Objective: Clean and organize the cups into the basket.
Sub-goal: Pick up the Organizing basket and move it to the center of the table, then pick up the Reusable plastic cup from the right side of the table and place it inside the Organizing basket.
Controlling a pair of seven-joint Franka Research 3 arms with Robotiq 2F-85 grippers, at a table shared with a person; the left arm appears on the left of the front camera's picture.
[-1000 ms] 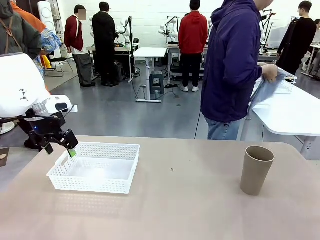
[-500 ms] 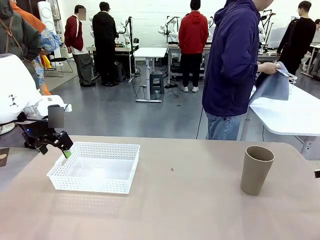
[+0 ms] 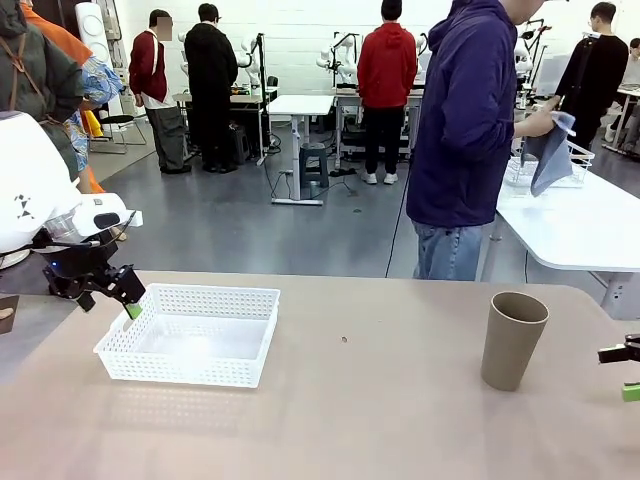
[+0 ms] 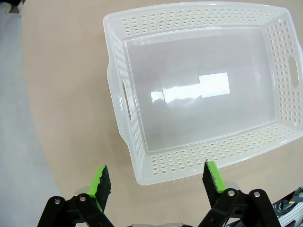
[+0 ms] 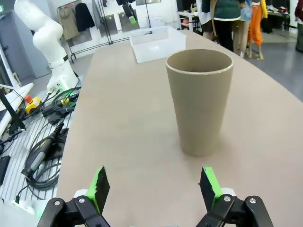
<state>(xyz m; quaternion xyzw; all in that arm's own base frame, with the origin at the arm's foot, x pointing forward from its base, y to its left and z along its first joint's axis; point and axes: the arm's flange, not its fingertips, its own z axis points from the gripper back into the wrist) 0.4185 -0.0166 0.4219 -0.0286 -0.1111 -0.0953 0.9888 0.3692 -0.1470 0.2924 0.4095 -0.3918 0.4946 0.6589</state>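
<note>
A single tan-brown cup (image 3: 512,340) stands upright on the right of the table, mouth up. My right gripper (image 3: 625,372) reaches in from the right edge, level with the cup's base and a short way from it. In the right wrist view this gripper (image 5: 155,182) is open, and the cup (image 5: 200,101) stands just beyond its fingertips. The white perforated basket (image 3: 205,292) lies empty on the left. My left gripper (image 3: 108,303) hangs open just off the basket's left end. From the left wrist the basket (image 4: 113,80) lies below the open gripper (image 4: 158,177).
A person in a dark blue jacket stands beyond the table's far edge, holding a grey cloth (image 3: 548,150) over a white side table (image 3: 580,225) that bears a wire basket (image 3: 575,165). Cables (image 5: 45,142) lie beside the table near the right arm.
My left gripper has stayed just off the basket's left end. My right gripper has come into view at the right edge beside the cup. The person lifted the cloth higher.
</note>
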